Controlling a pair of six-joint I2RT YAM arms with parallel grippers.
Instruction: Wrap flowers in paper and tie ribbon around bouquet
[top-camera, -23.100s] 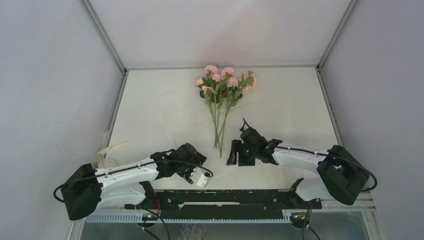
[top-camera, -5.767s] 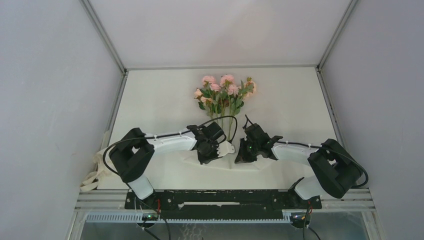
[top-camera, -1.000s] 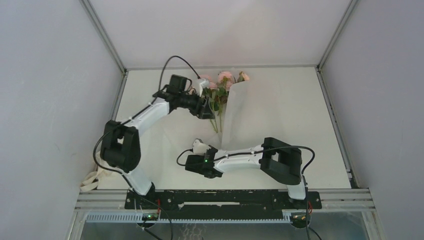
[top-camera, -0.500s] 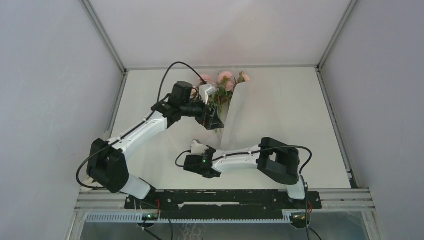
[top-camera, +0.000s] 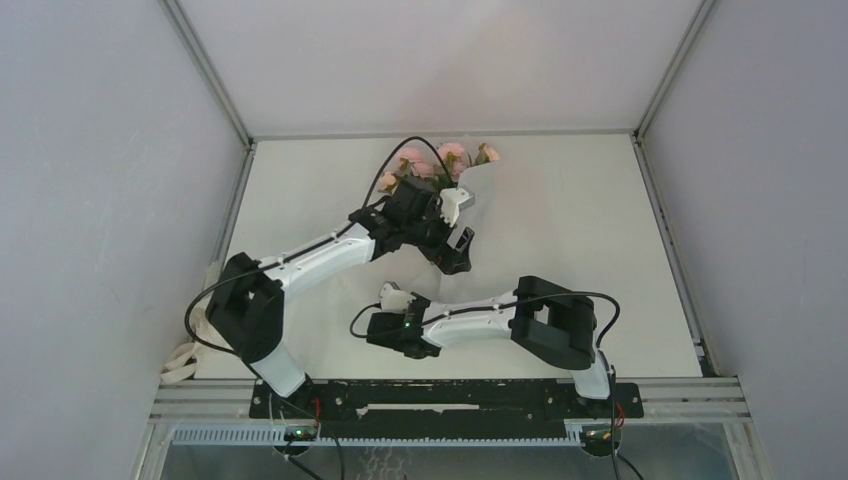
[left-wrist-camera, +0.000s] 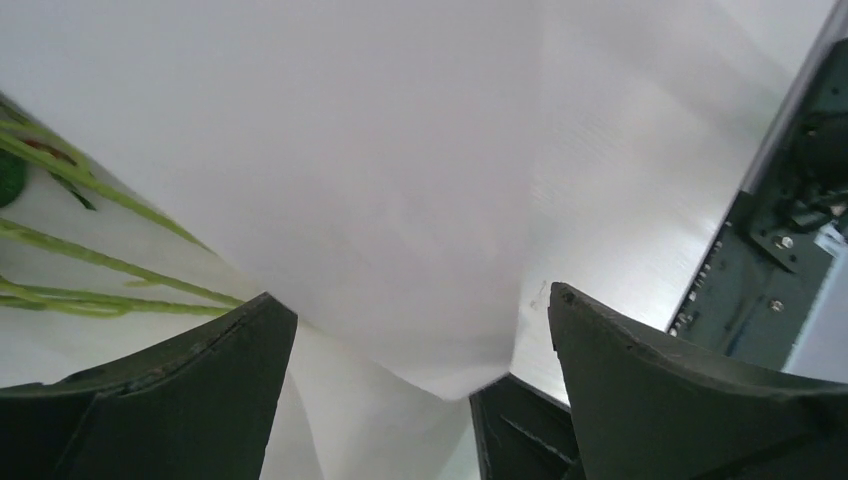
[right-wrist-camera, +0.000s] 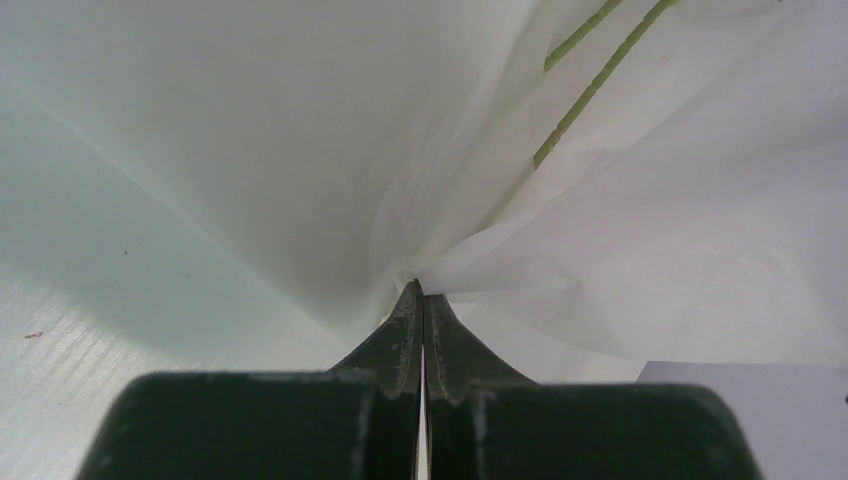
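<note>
White bench (top-camera: 600, 220), grey walls (top-camera: 100, 200); thin translucent white paper (right-wrist-camera: 300, 150) bunches at the clenched right hand (right-wrist-camera: 418, 292), seemingly pinched; left hand (left-wrist-camera: 420, 335) gapes.

Left arm (top-camera: 320, 250) and right arm (top-camera: 470, 318): white shells, black joint blocks. Left jaws: two dark matte wedge fingers (left-wrist-camera: 170, 400), with a white housing (top-camera: 455, 198) just behind them. Right jaws: two thin black fingers (right-wrist-camera: 400, 348) tapering to a point from a square black block. Black cable (top-camera: 385, 172) arcs behind the left jaws. Second black cable (top-camera: 356, 318) beside the right jaws, green light (top-camera: 407, 322) just behind them.
</note>
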